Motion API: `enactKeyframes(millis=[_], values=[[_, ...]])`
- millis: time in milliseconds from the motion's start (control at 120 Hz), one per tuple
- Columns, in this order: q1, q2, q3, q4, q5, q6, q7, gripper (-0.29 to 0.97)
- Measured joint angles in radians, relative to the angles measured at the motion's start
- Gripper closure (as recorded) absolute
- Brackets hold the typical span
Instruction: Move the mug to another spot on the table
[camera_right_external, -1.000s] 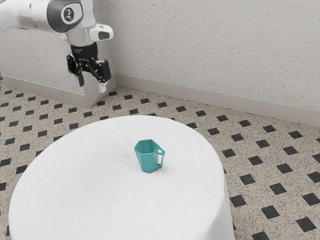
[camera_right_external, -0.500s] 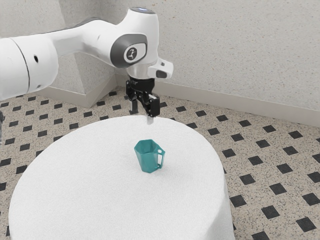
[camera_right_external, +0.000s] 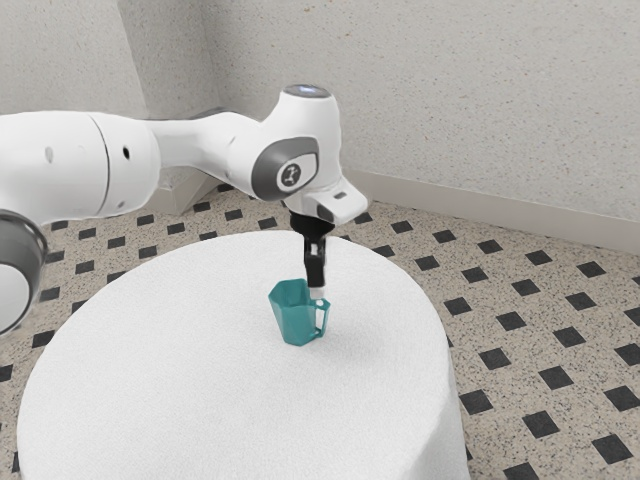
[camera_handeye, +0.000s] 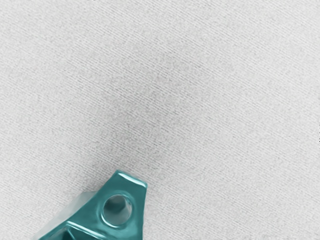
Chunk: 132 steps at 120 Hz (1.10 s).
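The mug (camera_right_external: 296, 314) is teal with faceted sides, and its looped handle faces the exterior view's right. It stands upright near the middle of the round white worktop (camera_right_external: 170, 380), somewhat nearer the far rim than the near one. Bare cloth lies open on every side of it, widest toward the exterior view's left and toward the near rim. The gripper (camera_right_external: 318, 290) hangs edge-on right at the mug's rim above the handle, and whether it is spread or closed cannot be told. The wrist view adds the handle (camera_handeye: 118, 210) from above, glossy, its hole showing, against finely woven cloth (camera_handeye: 180, 95)
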Motion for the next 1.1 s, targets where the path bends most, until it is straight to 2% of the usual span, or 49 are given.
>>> enactKeyframes(millis=[225, 575, 775, 1100], values=[[0.001, -0.026, -0.004, -0.121, 0.002, 0.146, 0.237, 0.02], [0.016, 0.031, -0.005, -0.080, 0.002, 0.197, 0.492, 0.02], [0.023, 0.049, -0.003, -0.079, -0.017, 0.207, 0.549, 0.02], [0.022, 0.069, 0.000, -0.064, -0.025, 0.210, 0.530, 0.02]])
